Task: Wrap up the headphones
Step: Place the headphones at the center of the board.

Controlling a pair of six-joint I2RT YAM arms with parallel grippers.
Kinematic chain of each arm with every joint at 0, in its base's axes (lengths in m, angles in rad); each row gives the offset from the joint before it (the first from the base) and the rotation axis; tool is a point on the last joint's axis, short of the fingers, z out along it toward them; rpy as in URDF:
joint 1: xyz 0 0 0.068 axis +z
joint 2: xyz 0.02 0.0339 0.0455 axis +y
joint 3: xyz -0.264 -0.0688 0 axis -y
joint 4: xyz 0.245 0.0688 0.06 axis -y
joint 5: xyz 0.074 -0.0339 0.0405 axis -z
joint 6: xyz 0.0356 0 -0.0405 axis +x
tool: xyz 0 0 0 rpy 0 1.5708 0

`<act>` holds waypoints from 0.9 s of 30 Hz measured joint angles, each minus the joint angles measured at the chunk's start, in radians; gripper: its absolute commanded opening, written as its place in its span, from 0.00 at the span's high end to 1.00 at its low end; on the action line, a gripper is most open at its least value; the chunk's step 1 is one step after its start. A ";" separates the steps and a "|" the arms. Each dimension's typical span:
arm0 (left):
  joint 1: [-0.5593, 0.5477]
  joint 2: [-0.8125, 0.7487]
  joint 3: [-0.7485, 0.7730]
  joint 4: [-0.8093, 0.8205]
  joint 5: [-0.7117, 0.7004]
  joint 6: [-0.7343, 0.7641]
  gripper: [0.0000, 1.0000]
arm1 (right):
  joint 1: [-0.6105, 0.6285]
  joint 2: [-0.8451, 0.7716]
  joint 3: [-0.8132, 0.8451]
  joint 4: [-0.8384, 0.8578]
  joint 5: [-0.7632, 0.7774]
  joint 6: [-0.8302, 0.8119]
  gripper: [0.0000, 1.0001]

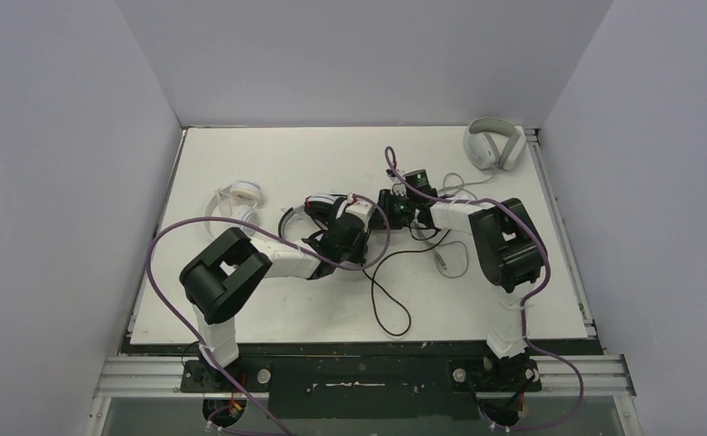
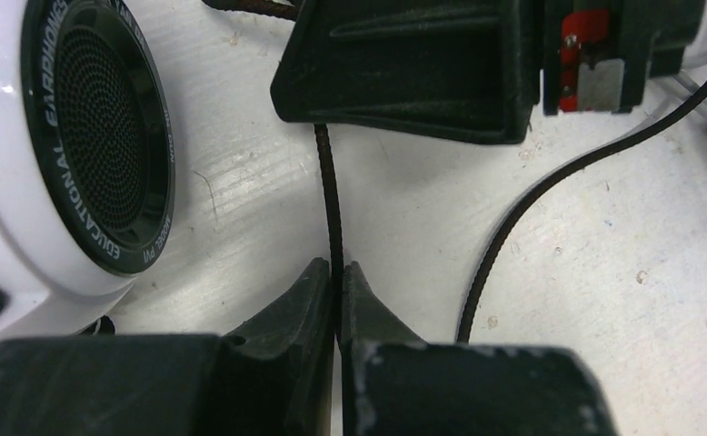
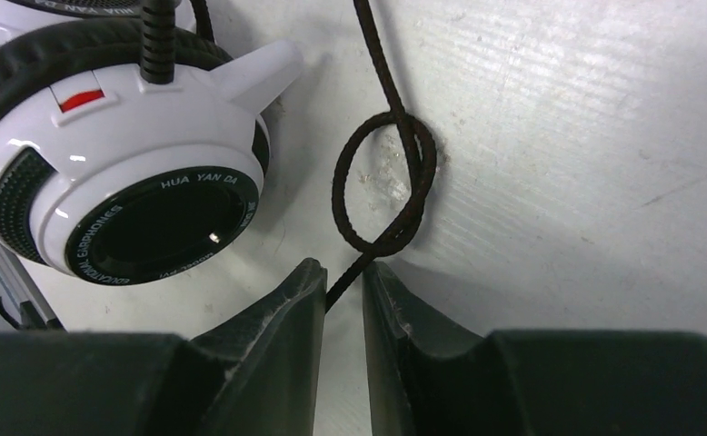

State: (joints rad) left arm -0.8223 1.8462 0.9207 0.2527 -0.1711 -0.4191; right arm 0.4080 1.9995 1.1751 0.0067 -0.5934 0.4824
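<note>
Black-and-white headset (image 1: 324,205) lies at mid-table, just left of where the 2 arms meet. Ear cup (image 3: 150,191) is glossy white with a black ring printed in white letters and a small red mark on the shell. In the left wrist view, the cup face is black mesh. Its black cable (image 2: 332,200) is thin and braided. It runs taut in a straight line between the 2 grippers, makes 1 small loop (image 3: 386,182) flat on the table (image 1: 277,304) just ahead of the right fingers, and the slack trails in a long curve toward the near edge. Small white pair (image 1: 239,202) sits well apart at the left side. A light grey pair (image 1: 493,143) rests in the far right corner. Left arm: elbow raised over the near left, forearm stretched right and forward to the centre, wrist low. Left gripper (image 2: 336,277) is clenched on the black cable, fingertips pinched tight against it beside the ear cup. Right arm: upright from its base, elbow high, forearm reaching left to the centre, wrist low. Right gripper (image 3: 343,277) faces the left one at close range. Its jaws stand narrowly apart, the gap wider than the cable that passes between them.
</note>
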 measured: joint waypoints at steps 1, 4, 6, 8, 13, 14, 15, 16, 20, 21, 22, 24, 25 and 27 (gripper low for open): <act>0.000 0.002 0.000 0.005 -0.002 0.006 1.00 | 0.001 0.000 -0.004 0.006 -0.004 0.003 0.71; 0.000 0.007 0.000 0.019 -0.008 0.016 1.00 | 0.002 -0.013 -0.040 0.034 -0.017 0.022 0.67; -0.001 0.011 0.000 0.030 -0.010 0.021 1.00 | -0.003 -0.043 -0.074 0.042 -0.011 0.030 0.67; -0.001 0.013 0.000 0.035 -0.011 0.023 1.00 | -0.009 -0.068 -0.098 0.044 -0.006 0.036 0.65; -0.001 0.013 -0.001 0.037 -0.012 0.032 1.00 | -0.067 -0.080 -0.095 0.052 0.014 0.053 0.66; -0.001 0.013 -0.002 0.039 -0.013 0.032 1.00 | -0.079 -0.077 -0.086 0.049 0.019 0.055 0.66; -0.001 0.013 -0.003 0.041 -0.013 0.033 1.00 | -0.087 -0.071 -0.070 0.047 0.025 0.055 0.66; -0.001 0.013 -0.006 0.045 -0.013 0.034 1.00 | -0.091 -0.061 -0.050 0.045 0.030 0.056 0.66; -0.001 0.013 -0.013 0.060 -0.014 0.035 1.00 | -0.089 0.002 0.051 0.054 0.040 0.059 0.67; -0.001 0.013 -0.013 0.061 -0.014 0.035 1.00 | -0.087 0.020 0.071 0.057 0.042 0.060 0.68; -0.001 0.013 -0.014 0.063 -0.014 0.035 1.00 | -0.085 0.038 0.087 0.060 0.042 0.062 0.69; -0.001 0.013 -0.015 0.065 -0.015 0.035 1.00 | -0.079 0.068 0.109 0.059 0.045 0.064 0.70; -0.001 0.013 -0.015 0.066 -0.016 0.036 1.00 | -0.075 0.084 0.118 0.058 0.045 0.065 0.70; -0.002 0.013 -0.015 0.066 -0.016 0.038 1.00 | -0.065 0.109 0.126 0.060 0.038 0.072 0.70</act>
State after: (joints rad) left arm -0.8238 1.8591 0.9054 0.3187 -0.1871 -0.3813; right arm 0.3428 2.1086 1.3014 0.0666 -0.5552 0.5545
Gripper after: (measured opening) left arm 0.025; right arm 0.300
